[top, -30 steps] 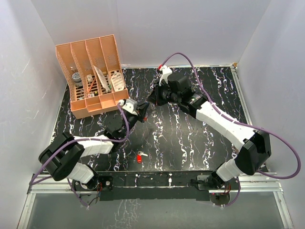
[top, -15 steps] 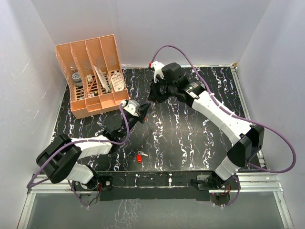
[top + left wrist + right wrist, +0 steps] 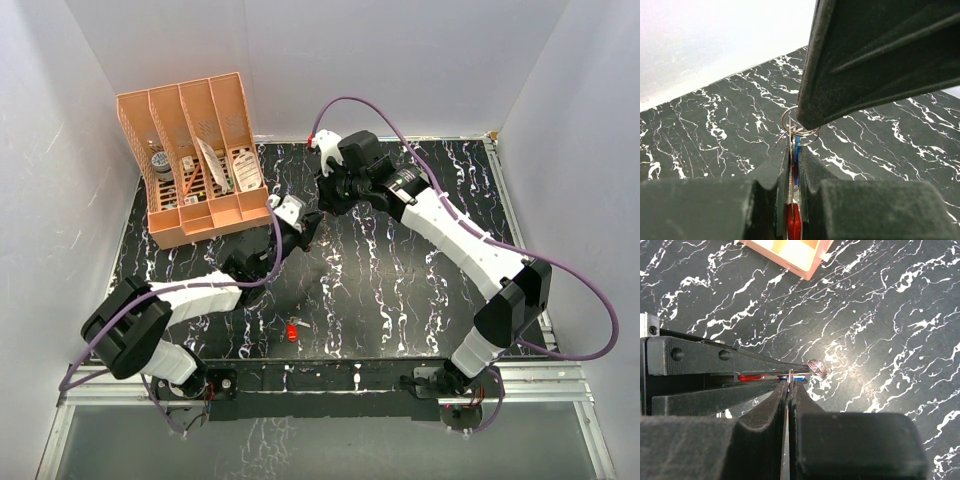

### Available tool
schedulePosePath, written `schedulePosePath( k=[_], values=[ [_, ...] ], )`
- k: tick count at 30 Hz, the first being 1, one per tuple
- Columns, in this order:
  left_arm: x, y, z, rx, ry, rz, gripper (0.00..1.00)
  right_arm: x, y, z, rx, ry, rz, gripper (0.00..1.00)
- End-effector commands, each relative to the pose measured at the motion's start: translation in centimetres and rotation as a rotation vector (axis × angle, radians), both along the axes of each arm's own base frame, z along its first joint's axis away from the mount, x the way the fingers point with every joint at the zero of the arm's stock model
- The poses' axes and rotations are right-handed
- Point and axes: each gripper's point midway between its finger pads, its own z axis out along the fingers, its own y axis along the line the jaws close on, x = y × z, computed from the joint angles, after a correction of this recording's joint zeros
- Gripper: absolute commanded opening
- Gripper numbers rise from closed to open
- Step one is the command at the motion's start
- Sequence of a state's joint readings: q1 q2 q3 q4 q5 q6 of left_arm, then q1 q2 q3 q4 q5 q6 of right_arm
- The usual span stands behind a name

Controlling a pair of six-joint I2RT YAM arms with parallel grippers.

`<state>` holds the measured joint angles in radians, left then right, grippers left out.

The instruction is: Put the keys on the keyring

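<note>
A peach plastic four-slot file organiser [image 3: 200, 160] is sitting at the far left corner of the black, white-veined marble surface [image 3: 400, 290], holding assorted small items.

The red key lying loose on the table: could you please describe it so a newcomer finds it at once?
Start at the black marbled table and go to its near edge, just right of the left arm. The red key lies there alone, the only tiny red thing flat on the marble.
</note>
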<state>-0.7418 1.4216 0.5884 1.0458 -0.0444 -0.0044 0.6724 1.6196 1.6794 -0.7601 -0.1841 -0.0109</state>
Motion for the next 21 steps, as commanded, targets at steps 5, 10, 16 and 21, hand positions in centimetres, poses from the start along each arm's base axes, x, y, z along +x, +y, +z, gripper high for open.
schedulePosePath(
  k=[5,10,16,21],
  values=[
    [3.3,1.7,-3.4,0.089,0.1,0.119,0.0,0.4,-1.0,2.6,-0.013,-0.07,0.007,0.0],
    [3.8,2.6,-4.1,0.121,0.099,0.151,0.0,0.6,-1.8,1.8,-0.044,-0.033,-0.018,0.0],
    [4.3,3.7,-5.1,0.165,0.109,0.183,0.0,0.7,-2.4,1.3,-0.072,0.015,-0.037,0.0],
    [4.4,4.2,-5.9,0.181,0.12,0.193,0.0,0.7,-2.5,1.4,-0.09,0.04,-0.038,0.0]
  ],
)
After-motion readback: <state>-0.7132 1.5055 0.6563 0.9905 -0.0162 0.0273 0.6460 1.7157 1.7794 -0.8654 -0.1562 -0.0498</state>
